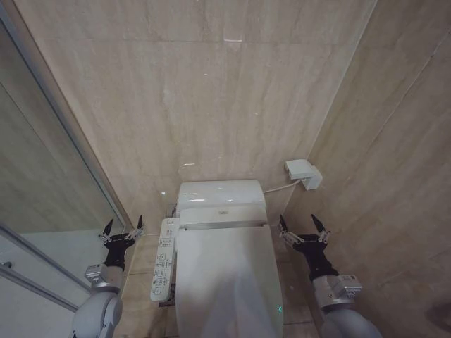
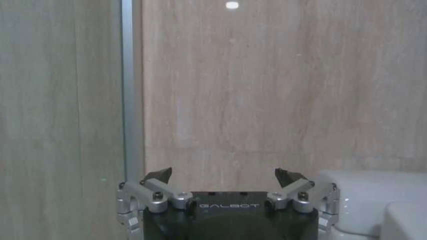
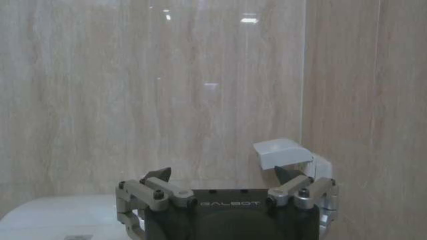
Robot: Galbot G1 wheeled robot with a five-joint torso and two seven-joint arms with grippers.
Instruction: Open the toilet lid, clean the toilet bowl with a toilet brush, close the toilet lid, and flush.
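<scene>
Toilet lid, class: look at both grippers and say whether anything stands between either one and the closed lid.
Nothing visible does. The toilet lid lies shut, with the left gripper open beside the control panel and the right gripper open on the lid's other side. Both hang in free air, apart from the lid.

Bathroom: bidet toilet (image 1: 224, 267), beige tiled walls (image 1: 211, 91), glass partition (image 1: 42, 176)

Beige marble-look tiles cover the back wall (image 1: 204, 91) and the side wall (image 1: 402, 162). A small white box (image 1: 303, 173) sits low in the corner, a thin white cord (image 1: 276, 188) leading from it. A white control panel (image 1: 162, 268) with rows of buttons juts out alongside, near the glass partition (image 1: 42, 176) with its metal frame (image 2: 131, 100)
</scene>
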